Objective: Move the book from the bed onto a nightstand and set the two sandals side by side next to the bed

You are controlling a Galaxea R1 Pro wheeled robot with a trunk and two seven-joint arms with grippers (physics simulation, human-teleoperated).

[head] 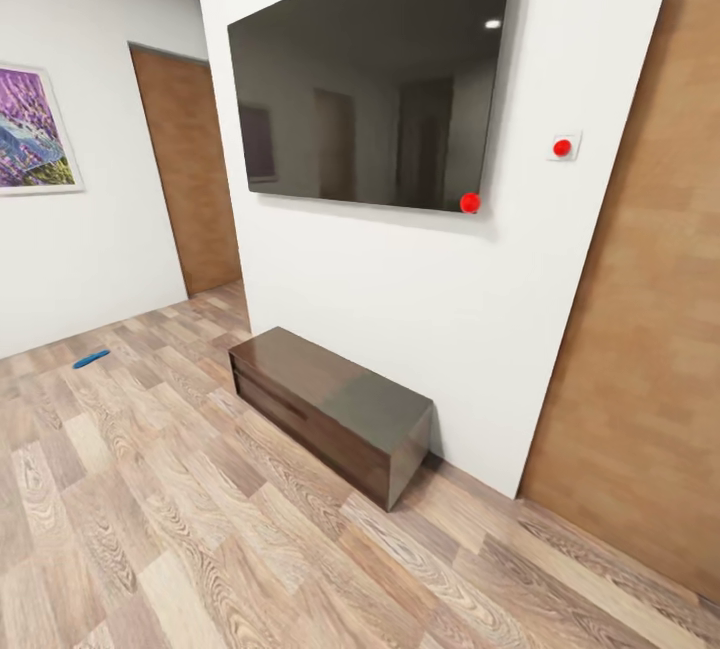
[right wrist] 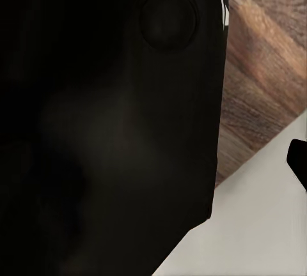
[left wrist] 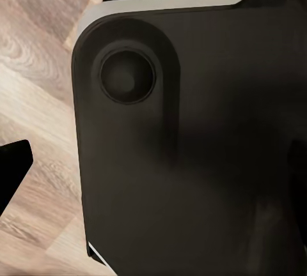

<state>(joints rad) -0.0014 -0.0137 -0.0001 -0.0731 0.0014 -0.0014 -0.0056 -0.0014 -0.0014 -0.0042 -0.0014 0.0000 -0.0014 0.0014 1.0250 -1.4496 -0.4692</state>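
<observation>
One sandal sighted: a blue sandal (head: 91,359) lies flat on the wood plank floor (head: 150,529), well apart from any bed, near the white wall under the lavender picture (head: 30,129).
Head view, surroundings: a dark wall screen (head: 370,69) hangs above a low dark brown cabinet (head: 330,409) set against the wall; brown doors (head: 190,169) to either side. I judge it a stand under the screen, not a nightstand.
Head view, task things: bed, book and second sandal are somewhere beyond this framing, so their places relative to either tool cannot be given.
Left wrist view: dark rounded robot housing (left wrist: 192,148) close to the lens, plank floor past its edge. Left tool state: cannot tell.
Right wrist view: black housing (right wrist: 109,122) again, with a strip of wood and a pale surface beside it. Right tool state: cannot tell; nothing seen held.
Progress, as judged: sandal not yet placed by the bed; pairing and book transfer unconfirmed, likely all left to do. Robot appears in transit.
</observation>
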